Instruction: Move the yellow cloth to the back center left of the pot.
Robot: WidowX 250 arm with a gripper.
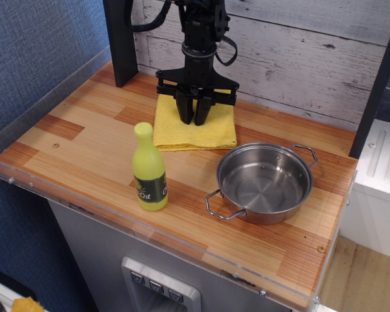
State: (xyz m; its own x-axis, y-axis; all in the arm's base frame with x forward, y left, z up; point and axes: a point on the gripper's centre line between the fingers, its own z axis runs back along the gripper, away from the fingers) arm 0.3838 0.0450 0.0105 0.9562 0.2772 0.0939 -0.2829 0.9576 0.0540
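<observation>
The yellow cloth lies flat on the wooden desk, behind the pot and off toward its back left, with the cloth's near right corner close to the pot's rim but not touching it. The tool points straight down over the middle of the cloth, its two dark fingers slightly spread with a narrow gap showing between them; their tips sit at the cloth's surface, and whether they press into it or hover just above cannot be told from this view. No fold of fabric is seen caught between them. The pot stands upright, its two looped wire handles pointing to the front left and back right. A yellow-green oil bottle stands upright to the left of the pot, in front of the cloth and apart from both.
</observation>
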